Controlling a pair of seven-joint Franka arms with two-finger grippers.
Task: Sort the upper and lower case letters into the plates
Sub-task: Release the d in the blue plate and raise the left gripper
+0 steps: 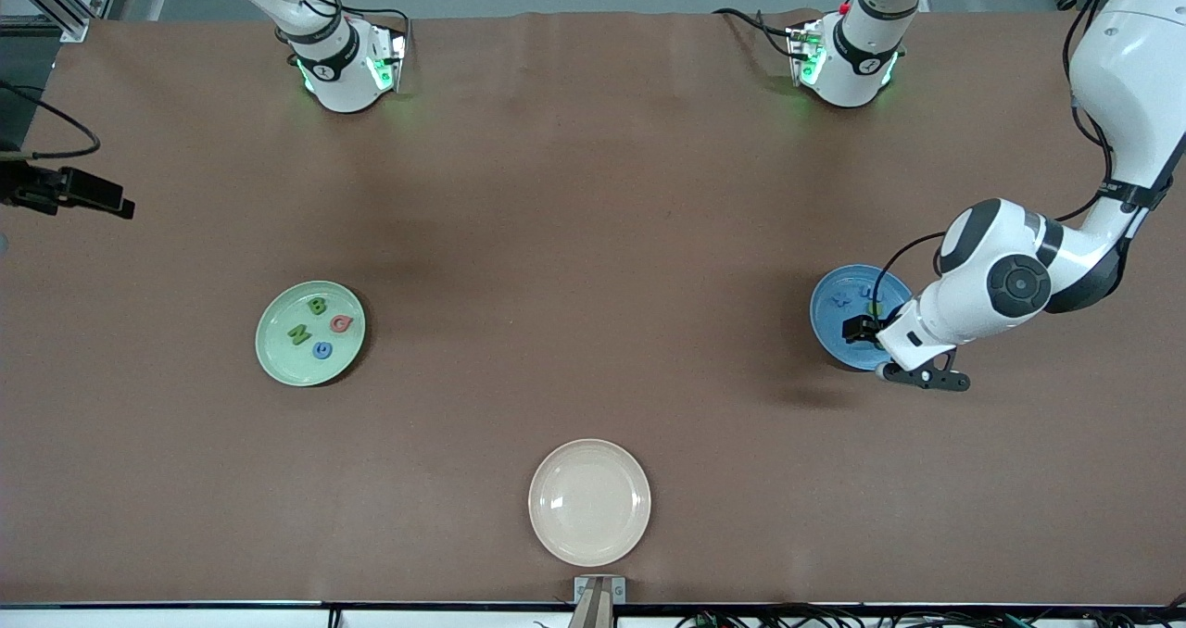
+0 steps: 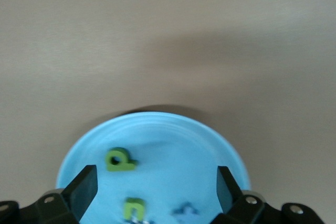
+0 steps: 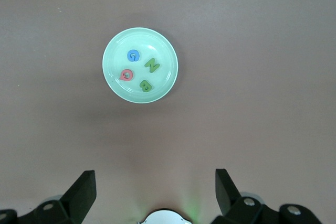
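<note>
The pale green plate [image 1: 271, 355] holds a green B [image 1: 318, 307], a pink Q [image 1: 341, 324], a green N [image 1: 298, 334] and a blue G [image 1: 321, 350]; plate [image 3: 113, 72] and letters also show in the right wrist view. The blue plate [image 1: 829, 327] lies toward the left arm's end. My left gripper [image 1: 862, 330] hovers open and empty low over it. In the left wrist view, between my fingers [image 2: 83, 188], the blue plate [image 2: 173, 135] holds a green p [image 2: 121, 160], a green u [image 2: 133, 208] and a blue x [image 2: 184, 213]. My right gripper [image 3: 155, 182] is open and empty, high above the table near its base.
An empty cream-white plate [image 1: 589, 502] lies near the table's front edge, midway between the arms. The arm bases [image 1: 345, 70] stand along the back edge. My black right gripper [image 1: 65, 191] juts in at the right arm's end.
</note>
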